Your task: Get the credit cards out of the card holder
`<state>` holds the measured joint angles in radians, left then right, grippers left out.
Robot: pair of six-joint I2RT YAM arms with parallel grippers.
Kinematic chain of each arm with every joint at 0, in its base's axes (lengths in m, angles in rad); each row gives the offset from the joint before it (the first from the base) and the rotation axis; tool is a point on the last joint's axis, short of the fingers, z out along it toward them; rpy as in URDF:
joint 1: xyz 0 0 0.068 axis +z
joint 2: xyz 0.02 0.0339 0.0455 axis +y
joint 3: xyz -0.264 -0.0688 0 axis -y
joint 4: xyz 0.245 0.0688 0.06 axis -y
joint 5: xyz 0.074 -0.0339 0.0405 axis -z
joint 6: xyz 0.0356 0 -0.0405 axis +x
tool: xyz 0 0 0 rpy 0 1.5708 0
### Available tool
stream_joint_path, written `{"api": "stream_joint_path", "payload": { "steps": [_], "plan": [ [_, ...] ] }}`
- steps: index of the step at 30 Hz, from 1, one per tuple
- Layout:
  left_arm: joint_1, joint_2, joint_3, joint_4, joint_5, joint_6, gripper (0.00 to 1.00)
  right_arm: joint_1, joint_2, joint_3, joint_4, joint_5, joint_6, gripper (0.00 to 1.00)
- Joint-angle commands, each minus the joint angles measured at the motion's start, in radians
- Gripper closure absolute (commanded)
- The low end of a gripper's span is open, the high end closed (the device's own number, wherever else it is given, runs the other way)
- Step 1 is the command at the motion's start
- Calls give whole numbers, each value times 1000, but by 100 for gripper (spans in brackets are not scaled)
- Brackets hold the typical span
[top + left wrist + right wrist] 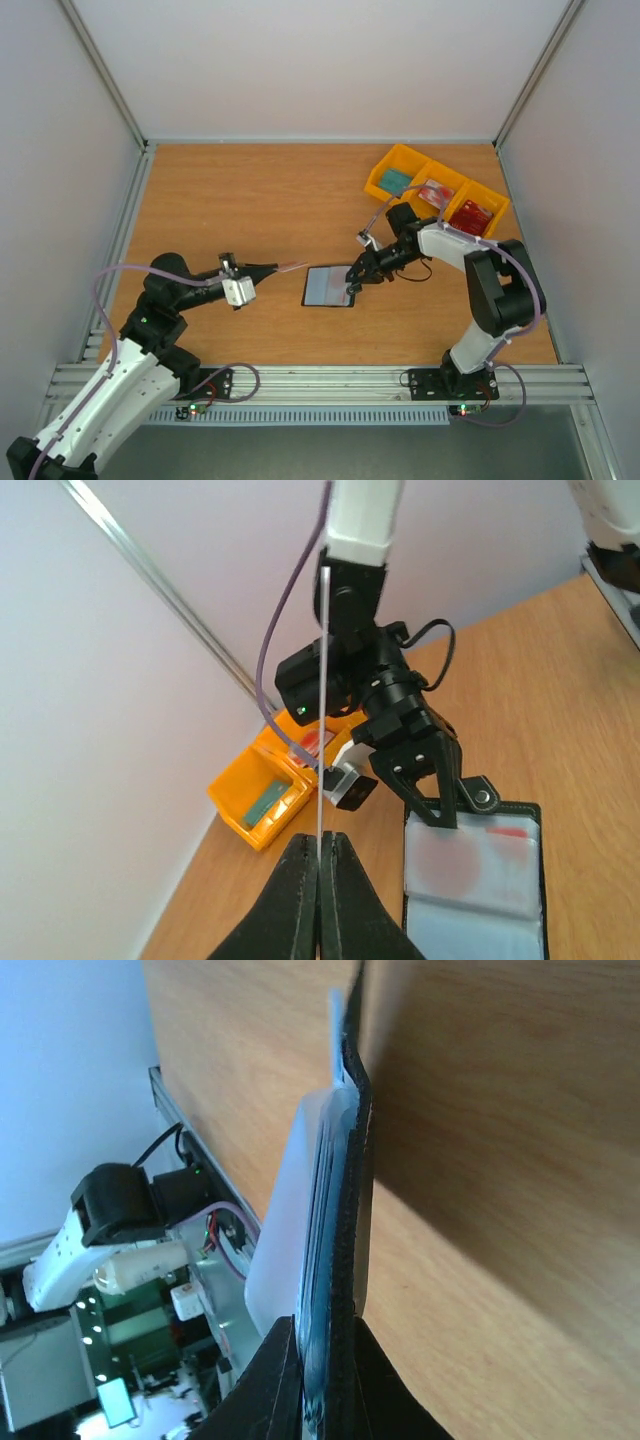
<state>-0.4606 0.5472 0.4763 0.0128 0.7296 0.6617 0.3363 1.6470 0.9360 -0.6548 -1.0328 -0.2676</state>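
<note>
Centrally above the brown wooden table [250,200], the flat grey-blue bifold card holder [326,286] is held up open, and a reddish card [455,858] is seen blurred behind its clear pocket. Its 3 o'clock edge is pinched by the right gripper [351,287], whose jaws are closed on the dark rim. At 9 o'clock from the holder, and apart from it, a thin pale-pink plastic credit card [293,266] is gripped by the left gripper [272,268], jaws pressed together on its near end. From the left wrist, it is seen edge-on. At 1 o'clock, a yellow three-compartment plastic tray [383,166] is placed, with a teal piece [395,182], a red-and-white piece [435,193] and a red piece [470,215], one per compartment.
</note>
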Motion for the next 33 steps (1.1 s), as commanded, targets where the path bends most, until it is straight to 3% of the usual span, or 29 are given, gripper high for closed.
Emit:
{"api": "stream_joint_path", "payload": {
  "steps": [1,6,9,13,19,22,24,27,30,33],
  "plan": [
    [-29,3,43,-89,17,333,100,-39,92,29,-16,-51,-34,95],
    [-53,56,-11,-1,-152,925,100,-78,140,17,-23,21,-33,81],
    [-53,96,-20,111,-166,1146,100,-111,105,-22,11,96,15,70],
    [-60,97,-41,160,-103,1317,100,-142,34,-39,-46,283,47,48],
    [-83,90,-93,199,-30,1467,100,-148,-173,19,-163,591,60,40],
    [-96,89,-93,194,-18,1482,100,-148,-272,101,-233,673,29,39],
    [-101,87,-93,193,-11,1492,100,-146,-330,159,-249,607,-8,40],
    [-109,80,-96,198,16,1505,100,-104,-385,253,-223,335,-50,44],
    [-124,71,-107,204,40,1527,100,85,-366,399,-238,138,-125,43],
    [-135,65,-115,225,47,1514,100,322,-322,526,-322,142,-286,41]
  ]
}}
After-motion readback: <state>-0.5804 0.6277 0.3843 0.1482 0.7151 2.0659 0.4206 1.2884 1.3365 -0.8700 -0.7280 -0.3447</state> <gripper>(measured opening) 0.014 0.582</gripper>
